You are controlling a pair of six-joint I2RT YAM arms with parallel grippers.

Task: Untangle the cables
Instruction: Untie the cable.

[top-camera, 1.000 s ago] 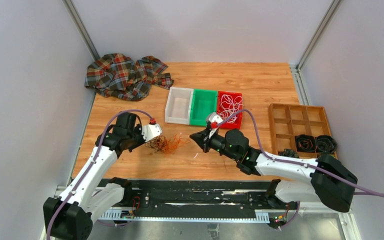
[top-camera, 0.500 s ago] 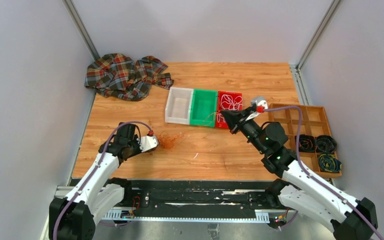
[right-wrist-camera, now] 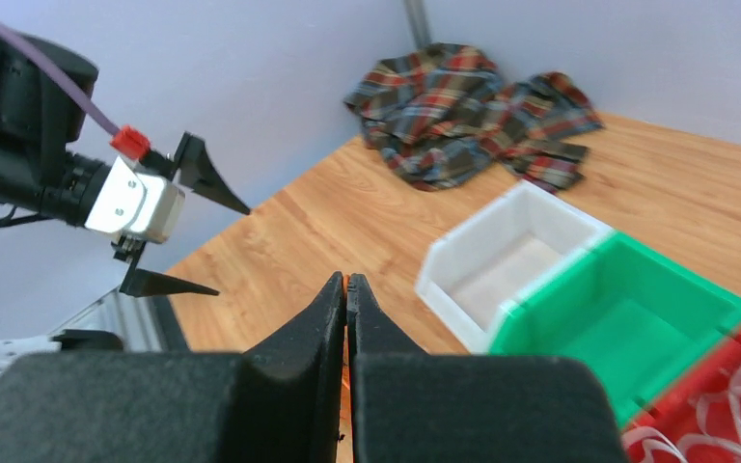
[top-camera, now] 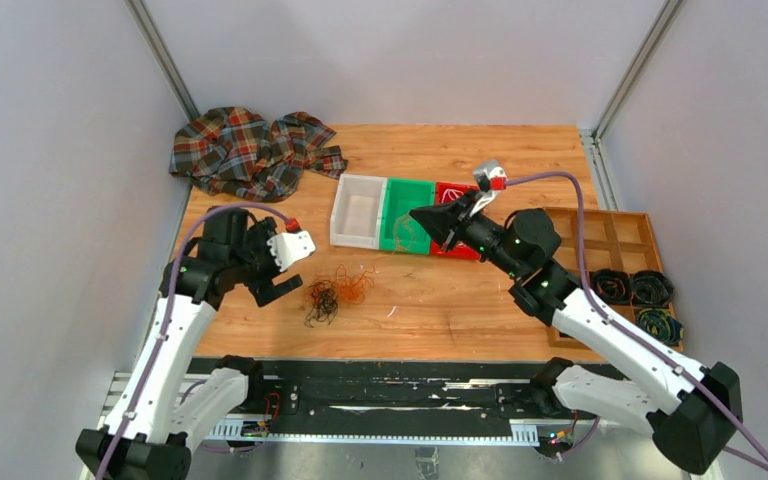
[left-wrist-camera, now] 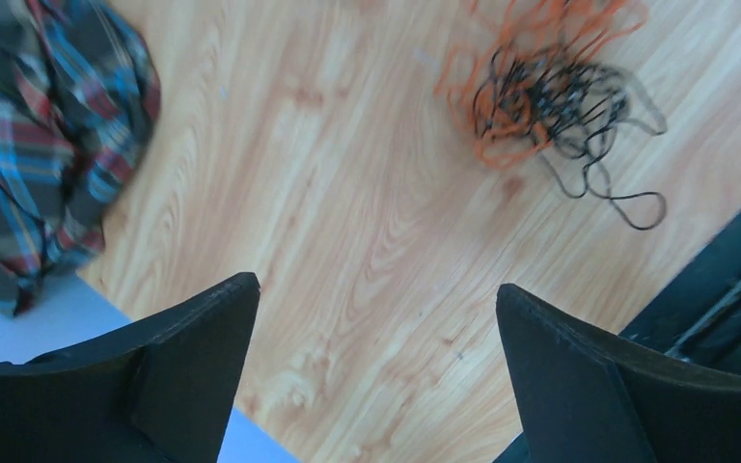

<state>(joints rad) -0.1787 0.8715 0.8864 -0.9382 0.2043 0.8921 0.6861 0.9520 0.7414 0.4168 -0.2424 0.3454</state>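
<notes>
A tangle of thin orange and black cables (top-camera: 335, 290) lies loose on the wooden table (top-camera: 440, 310); the left wrist view has it at the top right (left-wrist-camera: 540, 92). My left gripper (top-camera: 298, 268) hangs just left of the tangle, open, with nothing between its fingers (left-wrist-camera: 193, 367). My right gripper (top-camera: 417, 214) is raised over the green bin (top-camera: 407, 205), shut on a thin orange cable (right-wrist-camera: 347, 282) that shows as a sliver between its jaws. White cables (right-wrist-camera: 724, 415) lie in the red bin (top-camera: 452, 190).
An empty white bin (top-camera: 358, 212) stands left of the green one. A crumpled plaid cloth (top-camera: 250, 150) lies at the back left. At the right edge, a wooden compartment tray (top-camera: 600, 235) holds dark rolled coils (top-camera: 632, 288).
My left gripper has opened, let go of the tangle and drawn up and back. The tangle now lies spread on the table. My right gripper has moved up and back over the green bin.
</notes>
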